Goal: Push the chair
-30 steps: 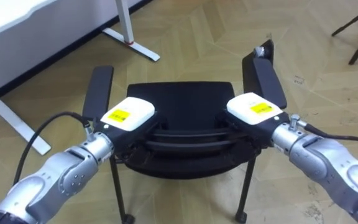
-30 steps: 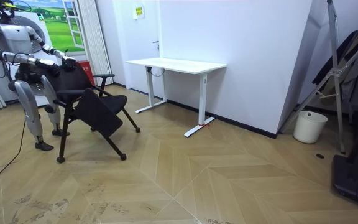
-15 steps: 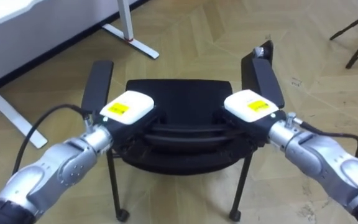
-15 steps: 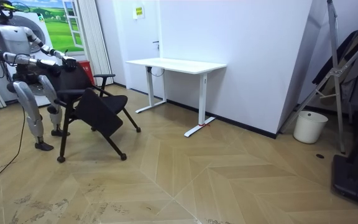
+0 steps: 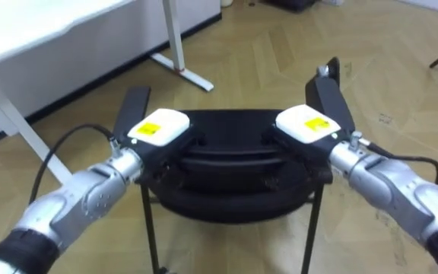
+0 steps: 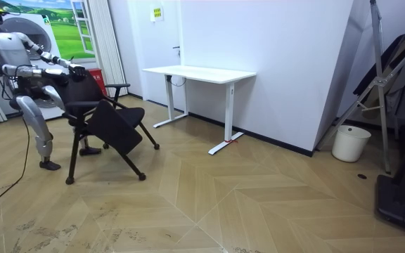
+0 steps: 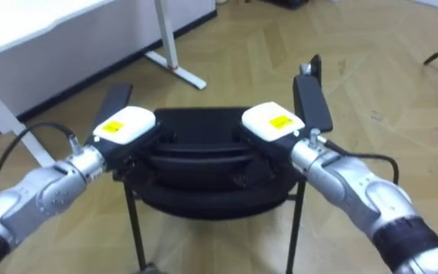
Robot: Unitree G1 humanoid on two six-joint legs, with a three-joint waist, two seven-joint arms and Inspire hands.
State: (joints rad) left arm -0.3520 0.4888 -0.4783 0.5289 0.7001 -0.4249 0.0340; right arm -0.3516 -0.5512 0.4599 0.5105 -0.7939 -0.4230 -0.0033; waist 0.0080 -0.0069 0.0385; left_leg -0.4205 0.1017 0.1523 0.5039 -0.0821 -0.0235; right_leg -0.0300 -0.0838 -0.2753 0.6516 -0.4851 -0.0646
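A black chair (image 7: 204,186) stood right below the camera, its backrest nearest. The left hand (image 7: 124,124) and the right hand (image 7: 272,122) lay on the top of the backrest, one near each end, backs up. Its two armrests (image 7: 311,103) pointed away over the parquet floor (image 7: 371,46). A white table (image 7: 44,19) stood at the upper left, its leg (image 7: 163,34) ending in a flat foot

You see a black metal-framed chair (image 5: 226,164), its seat, armrests and legs all black; on its backrest the robot's left hand (image 5: 157,129) and right hand (image 5: 305,125) show white backs, each with a yellow label; under the chair the light-brown wooden floor (image 6: 259,204) has a herringbone pattern; beyond the chair the white flat-topped desk (image 6: 199,73) has white legs, one foot marked red.
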